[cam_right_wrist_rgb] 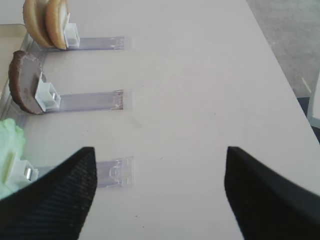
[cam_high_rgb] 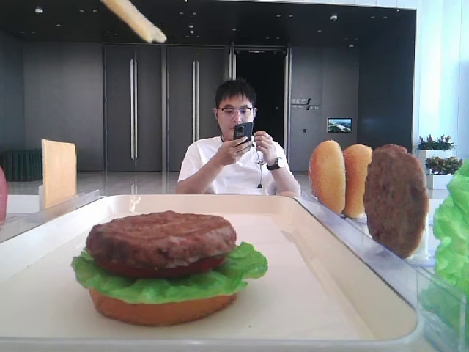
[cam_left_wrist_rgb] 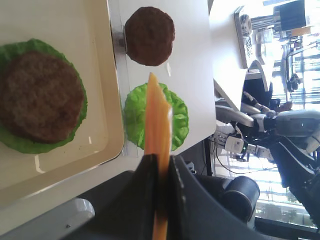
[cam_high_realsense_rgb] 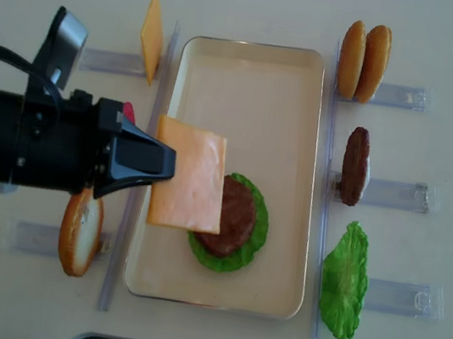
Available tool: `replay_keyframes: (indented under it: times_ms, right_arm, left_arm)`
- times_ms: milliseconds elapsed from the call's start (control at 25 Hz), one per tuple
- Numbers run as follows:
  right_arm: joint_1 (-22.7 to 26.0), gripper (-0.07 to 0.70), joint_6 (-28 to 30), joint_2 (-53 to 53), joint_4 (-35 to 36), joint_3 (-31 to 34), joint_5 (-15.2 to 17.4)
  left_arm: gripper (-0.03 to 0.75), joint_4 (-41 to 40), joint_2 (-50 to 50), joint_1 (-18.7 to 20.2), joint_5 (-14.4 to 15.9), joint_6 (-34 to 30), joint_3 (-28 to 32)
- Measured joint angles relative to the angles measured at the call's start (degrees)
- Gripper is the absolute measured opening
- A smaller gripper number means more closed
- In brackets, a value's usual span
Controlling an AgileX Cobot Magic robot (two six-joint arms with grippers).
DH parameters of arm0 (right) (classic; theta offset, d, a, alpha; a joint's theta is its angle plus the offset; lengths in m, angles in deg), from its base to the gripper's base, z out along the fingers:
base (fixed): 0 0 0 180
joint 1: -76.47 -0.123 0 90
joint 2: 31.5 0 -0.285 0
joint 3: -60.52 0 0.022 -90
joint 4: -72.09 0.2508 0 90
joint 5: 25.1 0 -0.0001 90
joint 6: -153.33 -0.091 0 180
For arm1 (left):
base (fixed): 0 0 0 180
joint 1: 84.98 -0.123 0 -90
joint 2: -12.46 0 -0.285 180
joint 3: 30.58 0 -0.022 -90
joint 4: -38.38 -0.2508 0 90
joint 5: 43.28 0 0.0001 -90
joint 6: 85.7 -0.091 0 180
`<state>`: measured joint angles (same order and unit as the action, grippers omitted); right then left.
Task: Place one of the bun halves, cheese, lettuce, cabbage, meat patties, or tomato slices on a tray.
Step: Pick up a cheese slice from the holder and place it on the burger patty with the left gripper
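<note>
My left gripper (cam_high_realsense_rgb: 166, 164) is shut on one edge of a flat yellow-orange cheese slice (cam_high_realsense_rgb: 190, 176). It holds the slice in the air over the left half of the cream tray (cam_high_realsense_rgb: 254, 60), partly above the stack. Edge-on, the cheese (cam_left_wrist_rgb: 157, 115) runs out from between the shut fingers of the left gripper (cam_left_wrist_rgb: 160, 162). On the tray stands a stack: bun half (cam_high_rgb: 157, 312), lettuce (cam_high_rgb: 161, 282), a red layer, and a meat patty (cam_high_rgb: 161, 236) on top. My right gripper (cam_right_wrist_rgb: 159, 150) is open over bare table, with nothing between its fingers.
Clear racks flank the tray. On the right stand two bun halves (cam_high_realsense_rgb: 364, 50), a patty (cam_high_realsense_rgb: 354, 166) and a lettuce leaf (cam_high_realsense_rgb: 345, 281). On the left are another cheese slice (cam_high_realsense_rgb: 151, 38), a red slice (cam_high_realsense_rgb: 129, 110) and a bun half (cam_high_realsense_rgb: 80, 232). A seated person (cam_high_rgb: 238, 147) faces the table.
</note>
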<state>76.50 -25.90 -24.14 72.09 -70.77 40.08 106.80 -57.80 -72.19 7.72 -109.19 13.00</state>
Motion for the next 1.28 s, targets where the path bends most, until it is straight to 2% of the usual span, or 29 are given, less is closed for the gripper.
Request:
replay_keyframes:
  times_ms: [360, 560, 960, 1200, 1280]
  right_arm:
    - [0.0, 0.535, 0.0, 0.0, 0.0, 0.0, 0.0]
    - [0.0, 0.535, 0.0, 0.0, 0.0, 0.0, 0.0]
    - [0.0, 0.535, 0.0, 0.0, 0.0, 0.0, 0.0]
    - [0.0, 0.535, 0.0, 0.0, 0.0, 0.0, 0.0]
    - [0.0, 0.535, 0.0, 0.0, 0.0, 0.0, 0.0]
  left_arm:
    - [0.032, 8.4, -2.5, 1.2, -5.9, -7.9, 6.2]
    - [0.032, 9.4, -7.1, 1.2, -5.9, -8.7, 6.8]
    - [0.031, 19.1, -17.3, 1.2, -4.8, -19.6, 6.8]
    - [0.031, 20.0, -18.4, 1.2, -4.3, -22.1, 6.8]
    - [0.031, 20.0, -18.4, 2.3, -4.6, -22.8, 6.8]
